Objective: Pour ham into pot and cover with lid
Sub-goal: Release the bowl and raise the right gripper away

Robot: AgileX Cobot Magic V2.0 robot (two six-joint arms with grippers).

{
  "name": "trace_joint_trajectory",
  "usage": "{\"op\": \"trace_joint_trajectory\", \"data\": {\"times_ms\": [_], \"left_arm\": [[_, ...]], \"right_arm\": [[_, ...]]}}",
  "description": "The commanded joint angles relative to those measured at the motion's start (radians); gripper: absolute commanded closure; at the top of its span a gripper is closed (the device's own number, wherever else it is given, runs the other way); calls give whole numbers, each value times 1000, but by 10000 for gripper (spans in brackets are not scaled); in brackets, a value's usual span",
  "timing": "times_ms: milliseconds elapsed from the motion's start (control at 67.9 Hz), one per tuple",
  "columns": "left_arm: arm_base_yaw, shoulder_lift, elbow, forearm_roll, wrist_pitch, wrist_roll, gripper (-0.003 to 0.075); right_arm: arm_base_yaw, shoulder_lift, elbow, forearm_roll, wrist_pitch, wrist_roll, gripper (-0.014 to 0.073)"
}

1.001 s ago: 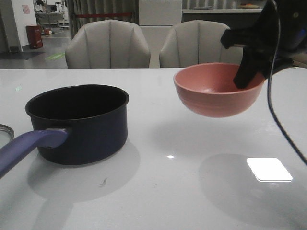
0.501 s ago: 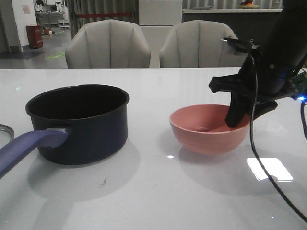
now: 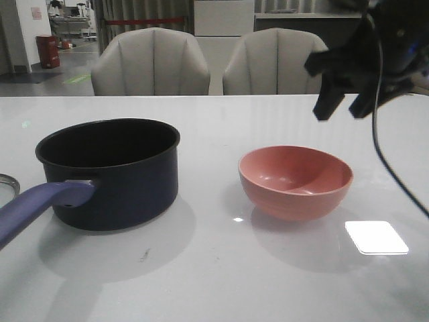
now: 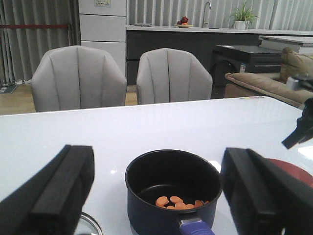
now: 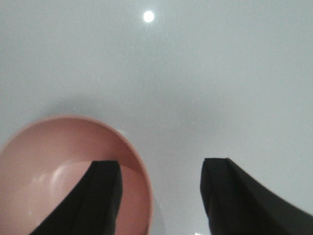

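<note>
White table (image 3: 221, 282) now bears the bowl (image 3: 295, 181); right gripper (image 3: 342, 106) lifted clear.

Probably a showroom kitchen-lounge: padded chairs (image 4: 78, 76), sink counter (image 4: 195, 28), sofa (image 4: 266, 85).

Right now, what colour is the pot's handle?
Purple-blue; the handle on the dark navy pot shows best in the front view.
</note>
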Motion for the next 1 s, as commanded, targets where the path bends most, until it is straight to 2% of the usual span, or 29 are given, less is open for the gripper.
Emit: {"op": "trace_joint_trajectory", "data": {"times_ms": [0, 147, 442, 987], "left_arm": [[-7, 11, -27, -7, -81, 1, 156], [-7, 11, -27, -7, -81, 1, 156], [-7, 11, -27, -7, -81, 1, 155], [-7, 11, -27, -7, -81, 1, 156]], "right_arm": [[-1, -158, -6, -11, -84, -25, 118], [20, -347, 102, -10, -184, -27, 118], [59, -734, 425, -10, -415, -27, 118], [59, -1495, 947, -10, -477, -27, 118]]}}
